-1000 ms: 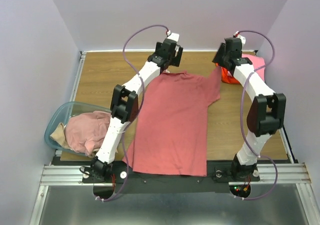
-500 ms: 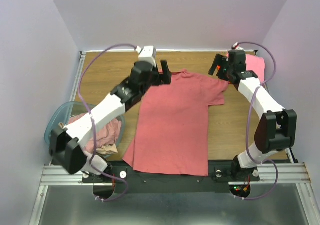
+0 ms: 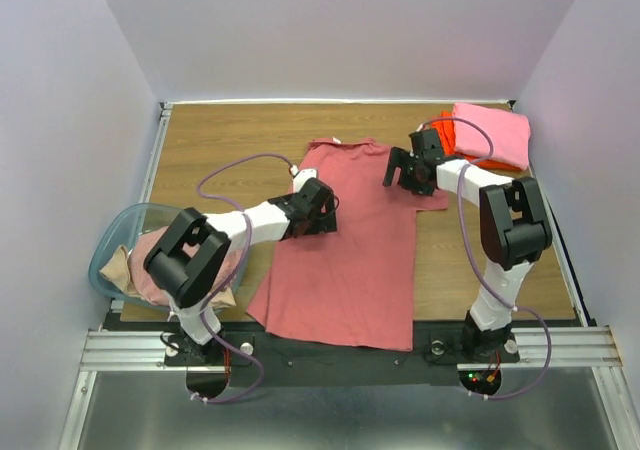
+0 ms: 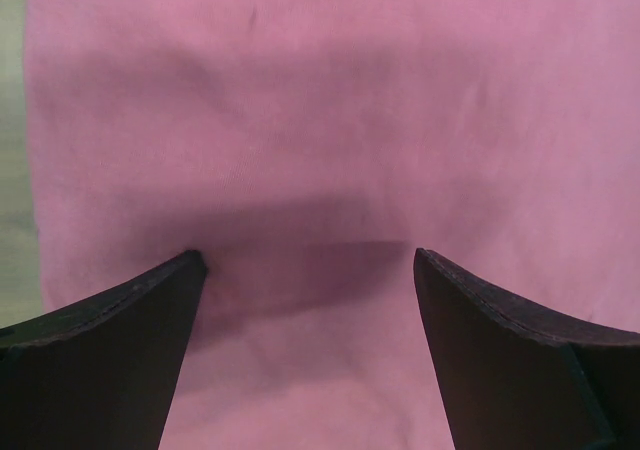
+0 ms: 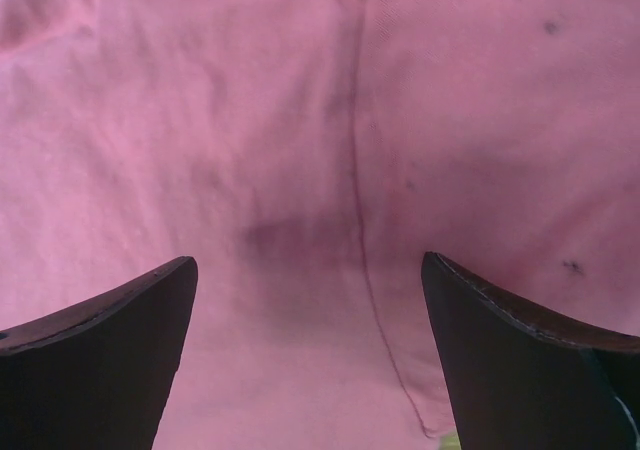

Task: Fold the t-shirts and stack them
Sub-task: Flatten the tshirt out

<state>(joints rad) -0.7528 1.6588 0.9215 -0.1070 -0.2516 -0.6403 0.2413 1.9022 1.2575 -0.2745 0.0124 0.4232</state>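
Zero grip anywhere now. Shows right gripper freshly sprung apart, left gripper apart too (both pulled in from the far edge, low over cloth). Leaves salmon-red t-shirt spread flat on the table, near the pink-and-orange stack; looks ready for first fold.

Robotics lab test cell: plain lilac partition walls boxing in a wood-grain tabletop, slotted aluminium mounting rails along near edge, loose purple cabling.
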